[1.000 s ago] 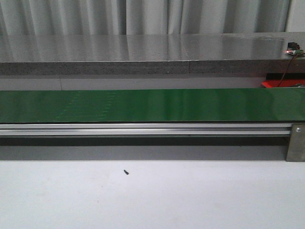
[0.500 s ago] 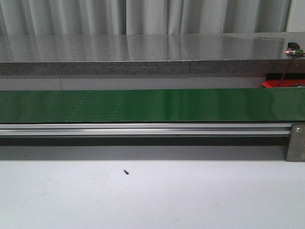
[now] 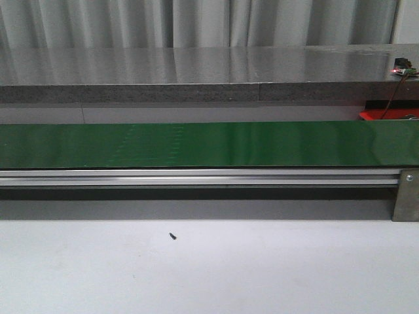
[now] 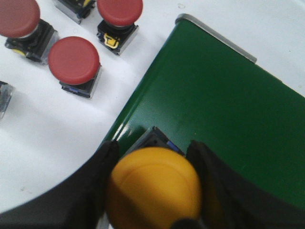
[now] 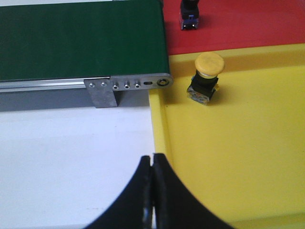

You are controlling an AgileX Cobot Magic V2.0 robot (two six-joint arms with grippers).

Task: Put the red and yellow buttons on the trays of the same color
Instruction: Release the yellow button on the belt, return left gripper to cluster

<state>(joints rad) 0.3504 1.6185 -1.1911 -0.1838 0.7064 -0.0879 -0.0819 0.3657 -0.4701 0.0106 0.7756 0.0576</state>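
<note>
Yellow tray (image 5: 248, 157) holds one yellow button (image 5: 206, 78); right claw (image 5: 152, 164) closed empty.

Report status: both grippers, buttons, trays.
Left gripper shut on yellow button, over green belt. Right gripper shut, empty, over yellow tray edge. One yellow button already in tray. Red buttons waiting.

3 red mushroom-head buttons (image 4: 74, 60) (image 4: 119, 9) (image 4: 16, 16) on the white surface, 2 yellow mushroom-head buttons – one between the left gripper's fingers (image 4: 153, 188), one on the flat yellow tray (image 5: 206, 78) – plus 1 flat yellow tray (image 5: 238, 162), 1 flat red tray (image 5: 248, 24), 1 long green belt (image 3: 209, 144)
</note>
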